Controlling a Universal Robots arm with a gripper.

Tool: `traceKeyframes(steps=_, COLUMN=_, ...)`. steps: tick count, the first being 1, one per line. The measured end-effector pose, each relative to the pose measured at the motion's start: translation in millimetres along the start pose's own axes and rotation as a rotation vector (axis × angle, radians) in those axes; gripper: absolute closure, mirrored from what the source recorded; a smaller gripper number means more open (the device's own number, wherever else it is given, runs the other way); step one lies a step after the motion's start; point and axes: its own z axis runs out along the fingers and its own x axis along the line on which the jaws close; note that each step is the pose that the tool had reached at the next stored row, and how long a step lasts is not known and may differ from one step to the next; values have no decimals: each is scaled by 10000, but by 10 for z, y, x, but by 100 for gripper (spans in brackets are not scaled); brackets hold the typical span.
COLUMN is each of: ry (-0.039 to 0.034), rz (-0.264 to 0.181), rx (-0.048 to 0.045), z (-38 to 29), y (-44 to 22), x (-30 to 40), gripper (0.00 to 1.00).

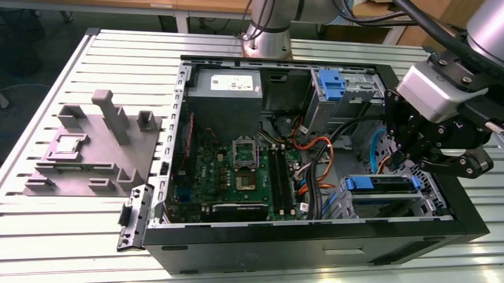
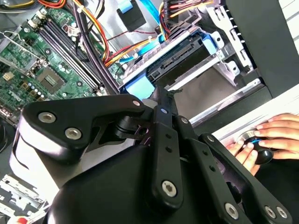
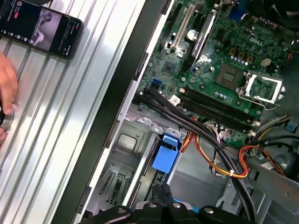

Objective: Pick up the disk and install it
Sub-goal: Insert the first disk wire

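Now, arm (exterior view): the arm (image 1: 487,26) reaches in from the exterior view's right and bends down, its wrist over the open computer case (image 1: 315,244) at the corner with the silver drive bay (image 1: 393,206).
Disk (exterior view): the disk (image 1: 378,184) stands on edge in that bay with its blue carrier uppermost, well apart from the upright blue bracket (image 1: 331,82).
Tabletop (exterior view): the slatted tabletop (image 1: 79,230) carries a grey fixture (image 1: 94,141) beside the case, on the exterior view's left.
Label (exterior view): the power supply box (image 1: 228,100) bears a white label; its writing cannot be made out.
Claw (first wrist view): the claw (image 3: 161,192) is clenched, tips together with nothing between them. It sits just beside the carrier's blue end tab (image 3: 166,159); whether they touch cannot be told.
Extras (first wrist view): a phone (image 3: 39,28) lies on the tabletop near a person's hand (image 3: 5,93).
Second wrist view: the claw's black linkages fill the foreground. Past them the disk's dark connector end shows inside the blue carrier. The hand rests on a round knob (image 2: 254,142), and the green motherboard (image 2: 42,70) lies beyond the cables.
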Motion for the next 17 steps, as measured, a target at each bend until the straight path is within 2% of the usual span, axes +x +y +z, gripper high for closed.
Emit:
traceKeyframes(steps=4, ry=0, rz=-1, rx=-1, z=1, y=-28, x=12, gripper=90)
traceKeyframes(steps=13, ry=-1, rz=-2, rx=0, z=6, y=-165, x=38, gripper=90)
traceKeyframes(steps=17, ry=1, rz=-68, rx=-2, z=7, y=-177, x=39, gripper=90)
